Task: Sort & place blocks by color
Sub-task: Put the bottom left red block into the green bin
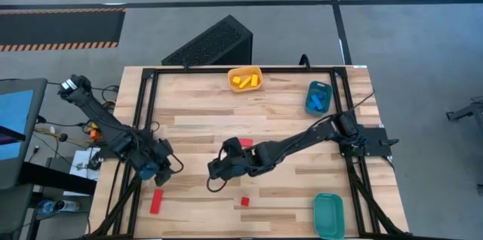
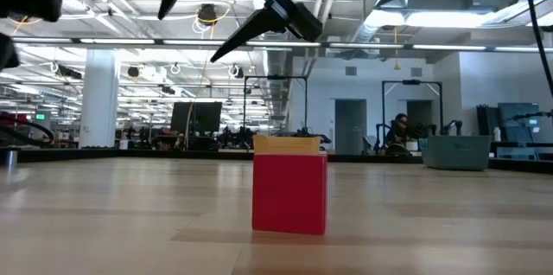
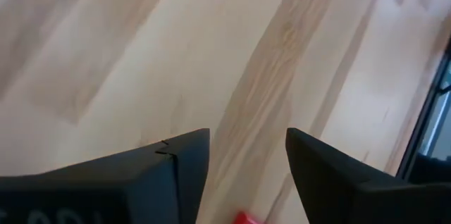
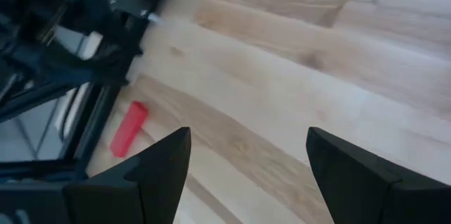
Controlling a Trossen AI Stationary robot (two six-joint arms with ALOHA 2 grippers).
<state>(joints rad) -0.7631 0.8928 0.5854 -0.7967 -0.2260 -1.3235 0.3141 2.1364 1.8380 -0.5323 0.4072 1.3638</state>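
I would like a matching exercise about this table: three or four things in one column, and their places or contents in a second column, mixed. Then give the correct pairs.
Things:
1. orange tray
2. blue tray
3. teal tray
4. red bar

Places or contents:
A. lies on the bare wood near the left gripper
B. holds yellow blocks
C. stands at the table's near right corner, nothing visible inside
D. holds blue blocks

Pairs: 1-B, 2-D, 3-C, 4-A

Left gripper [image 3: 246,160], right gripper [image 4: 246,160] agape.
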